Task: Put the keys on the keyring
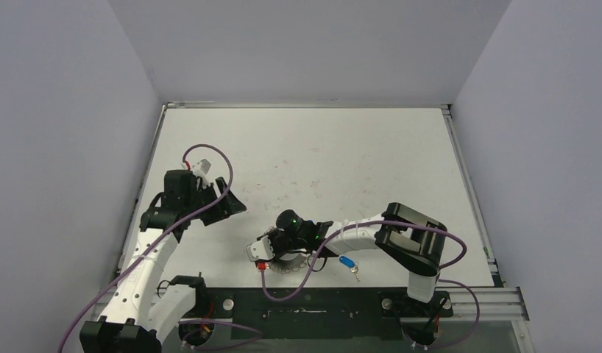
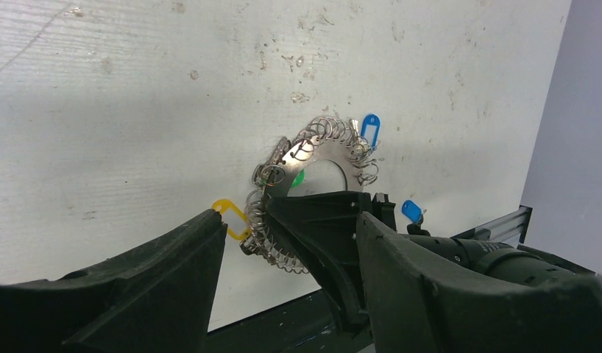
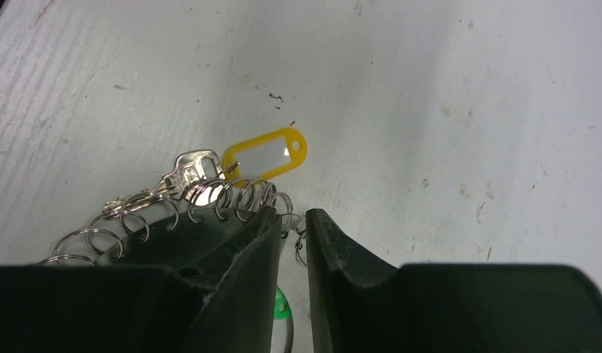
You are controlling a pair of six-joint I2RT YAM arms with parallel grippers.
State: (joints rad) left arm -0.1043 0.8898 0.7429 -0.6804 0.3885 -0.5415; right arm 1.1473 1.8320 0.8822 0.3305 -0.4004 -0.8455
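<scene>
Right hand (image 3: 292, 218) is nearly closed at the rim of the keyring (image 2: 313, 151), can't tell if it's gripping. Left hand (image 2: 287, 220) hangs open, well apart. The ring sits by the near edge of the tabletop (image 1: 320, 162).

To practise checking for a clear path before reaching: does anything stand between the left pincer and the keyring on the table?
The right pincer lies between the open left pincer and the keyring. The right pincer sits at the ring's rim, jaws nearly together, and covers part of it. The other loops are exposed.
</scene>
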